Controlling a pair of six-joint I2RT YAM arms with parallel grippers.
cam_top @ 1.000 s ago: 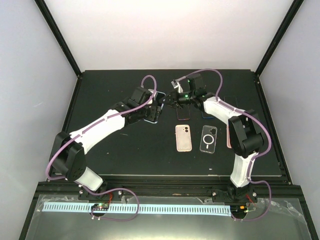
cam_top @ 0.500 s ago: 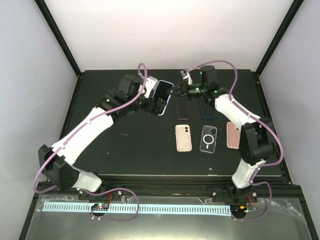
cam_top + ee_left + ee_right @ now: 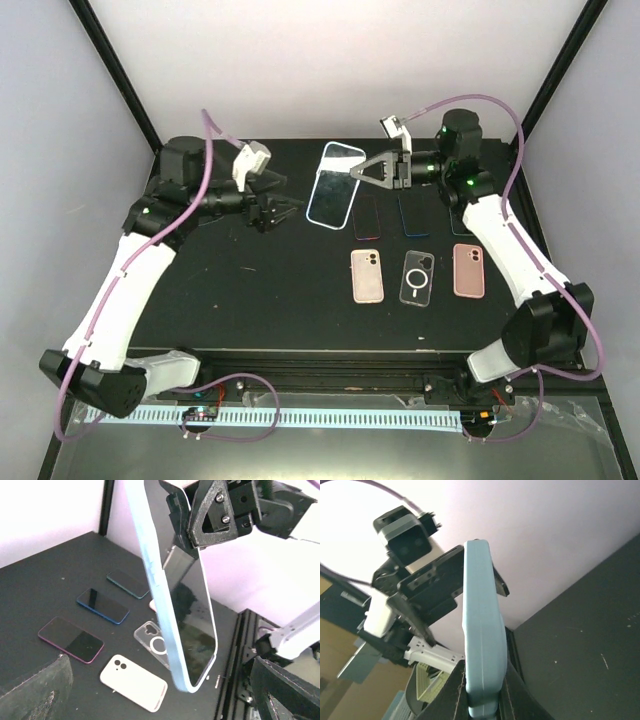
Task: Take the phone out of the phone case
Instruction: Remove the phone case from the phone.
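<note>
**A:** The right gripper [image 3: 355, 174] is clamped down tight on the light-blue phone case [image 3: 155, 580], pinching one long edge near the upper end and holding it up off the table [image 3: 250, 290].

**B:** And the phone [image 3: 192, 610] sits inside it, dark screen showing. The whole thing hangs tilted below those jaws.

**A:** On the right wrist view, the case's blue edge rises straight out from between the fingers [image 3: 451, 700].

**B:** What about the left gripper [image 3: 282, 203]?

**A:** Spread as wide as it goes, with nothing in it. It's off to the side of the case, apart from it, and its fingers [image 3: 35, 690] frame the screen.

**B:** On the table under the right gripper lie dark phones [image 3: 367, 216], and nearer the bases a white case [image 3: 367, 276] and a clear case [image 3: 417, 278].
</note>
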